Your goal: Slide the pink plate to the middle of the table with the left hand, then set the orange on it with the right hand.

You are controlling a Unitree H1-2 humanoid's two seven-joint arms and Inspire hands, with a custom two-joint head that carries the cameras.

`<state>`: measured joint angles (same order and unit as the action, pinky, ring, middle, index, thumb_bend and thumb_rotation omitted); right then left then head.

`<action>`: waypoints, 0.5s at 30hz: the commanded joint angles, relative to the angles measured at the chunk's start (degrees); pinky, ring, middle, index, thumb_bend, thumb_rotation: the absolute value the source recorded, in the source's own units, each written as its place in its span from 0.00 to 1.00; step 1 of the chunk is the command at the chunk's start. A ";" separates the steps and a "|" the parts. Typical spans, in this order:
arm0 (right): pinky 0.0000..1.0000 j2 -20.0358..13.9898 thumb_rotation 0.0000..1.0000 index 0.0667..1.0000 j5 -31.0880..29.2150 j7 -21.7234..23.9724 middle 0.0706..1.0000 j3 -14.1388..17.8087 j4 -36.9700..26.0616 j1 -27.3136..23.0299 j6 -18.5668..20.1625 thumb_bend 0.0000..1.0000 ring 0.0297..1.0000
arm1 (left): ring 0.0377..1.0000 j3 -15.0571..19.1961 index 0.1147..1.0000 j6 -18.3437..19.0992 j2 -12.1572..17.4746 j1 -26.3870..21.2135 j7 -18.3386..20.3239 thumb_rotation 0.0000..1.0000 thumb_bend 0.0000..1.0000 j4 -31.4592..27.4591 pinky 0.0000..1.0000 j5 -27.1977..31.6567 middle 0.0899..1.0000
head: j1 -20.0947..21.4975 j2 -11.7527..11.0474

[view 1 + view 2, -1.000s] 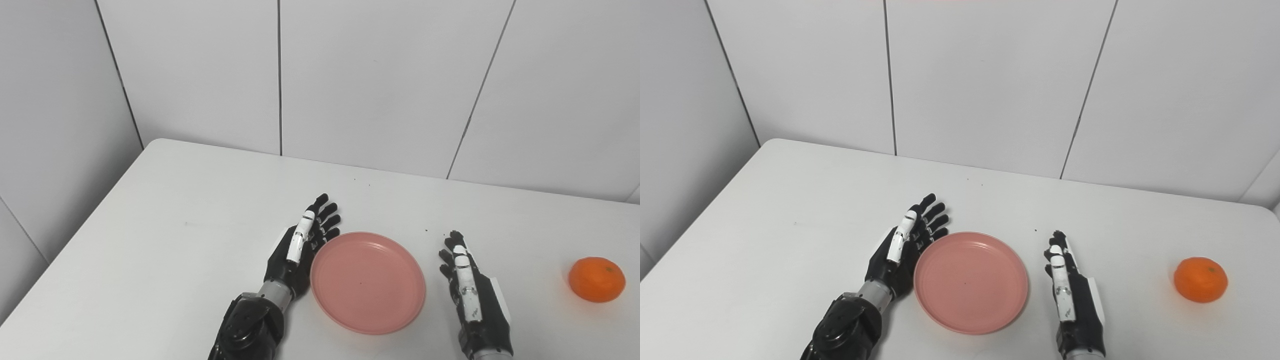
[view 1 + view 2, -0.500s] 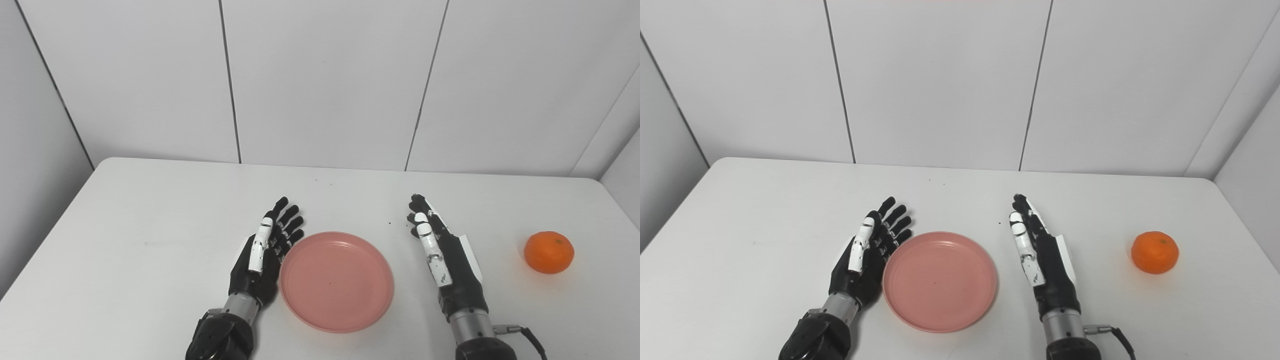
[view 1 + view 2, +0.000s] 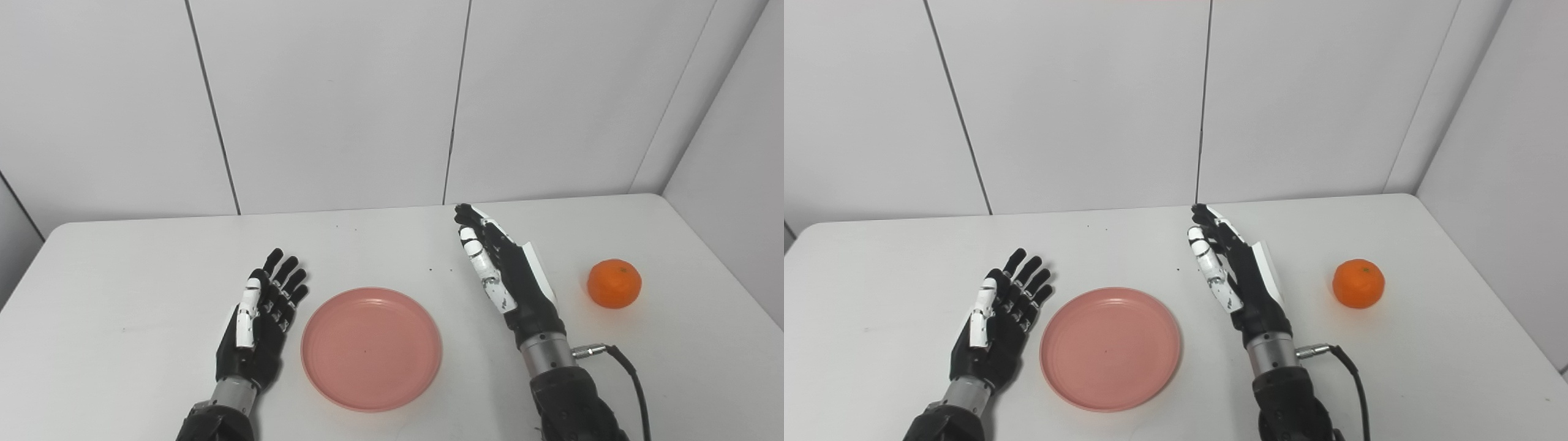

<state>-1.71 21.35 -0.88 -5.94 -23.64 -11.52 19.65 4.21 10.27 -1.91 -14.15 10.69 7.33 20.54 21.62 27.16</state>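
Observation:
The pink plate (image 3: 371, 347) lies flat and empty on the white table (image 3: 122, 294), near its middle front. My left hand (image 3: 260, 324) is open, fingers straight, just left of the plate with a small gap to its rim. My right hand (image 3: 505, 272) is open, fingers straight, raised right of the plate and reaching forward. The orange (image 3: 614, 283) sits on the table to the right of my right hand, apart from it. The plate (image 3: 1110, 348), left hand (image 3: 998, 324), right hand (image 3: 1234, 275) and orange (image 3: 1358, 283) also show in the right eye view.
The white table meets a panelled wall (image 3: 331, 104) at the back and another wall (image 3: 729, 153) on the right. A black cable (image 3: 631, 380) hangs from my right wrist.
The camera has turned right, shifting the whole picture left. My right hand has moved forward and up, toward the orange. My left hand has drawn slightly back from the plate's rim.

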 commanded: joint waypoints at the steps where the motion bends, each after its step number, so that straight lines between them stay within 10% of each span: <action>1: 0.78 -1.55 0.96 0.84 3.45 -0.37 0.85 -0.04 -2.17 -2.55 0.03 0.42 0.83 | 0.96 0.48 0.96 2.15 1.06 1.64 -0.15 1.00 0.35 2.99 0.98 0.04 0.96 | 1.42 -0.28; 8: 0.78 -5.67 0.89 0.85 10.76 -0.76 0.86 1.26 -1.10 -4.68 -0.32 0.60 0.84 | 0.98 1.73 0.98 1.24 2.45 0.87 2.45 1.00 0.34 5.38 1.00 2.53 0.98 | 5.46 -1.06; 15: 0.77 -6.76 0.58 0.86 12.08 -1.40 0.85 5.72 -0.63 -6.15 1.01 0.80 0.84 | 0.99 2.69 0.99 2.01 3.18 0.46 3.15 1.00 0.32 6.22 1.00 3.90 0.99 | 8.29 -2.26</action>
<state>-7.42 32.42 -0.96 -1.14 -23.45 -15.13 20.66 6.40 9.59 0.20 -15.65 14.97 10.66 24.83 29.36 25.14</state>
